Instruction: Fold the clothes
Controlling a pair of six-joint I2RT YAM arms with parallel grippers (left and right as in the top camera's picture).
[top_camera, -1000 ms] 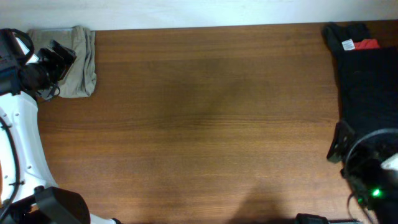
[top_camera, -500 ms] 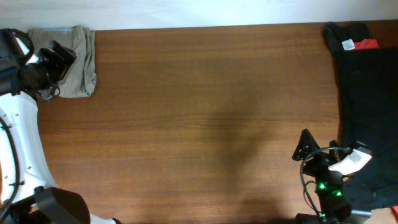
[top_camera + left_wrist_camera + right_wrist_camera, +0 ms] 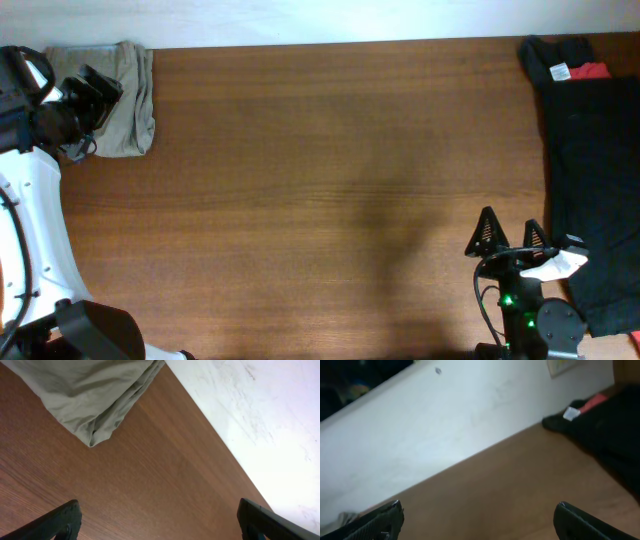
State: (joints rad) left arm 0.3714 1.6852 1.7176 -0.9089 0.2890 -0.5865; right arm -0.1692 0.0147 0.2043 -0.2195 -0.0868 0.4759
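The khaki-beige clothes [image 3: 125, 95] lie folded in a small bundle at the table's far left corner. In the left wrist view their wrinkled edge [image 3: 85, 395] is at the top left, beyond the jaws. My left gripper [image 3: 100, 90] hovers at the bundle's left side; its jaws [image 3: 160, 520] are open and empty over bare wood. My right gripper [image 3: 508, 228] is at the front right, open and empty, fingers pointing toward the far edge. Its jaws [image 3: 480, 520] show only the table between them.
A pile of black clothes [image 3: 590, 150] with a red and white label covers the table's right side; it also shows in the right wrist view [image 3: 605, 425]. A white wall [image 3: 445, 435] runs along the far edge of the wooden table [image 3: 330, 180].
My right arm has swung from the right edge over the black pile to the left, and its open fingers now stand over bare wood. The left arm and khaki bundle have not moved.
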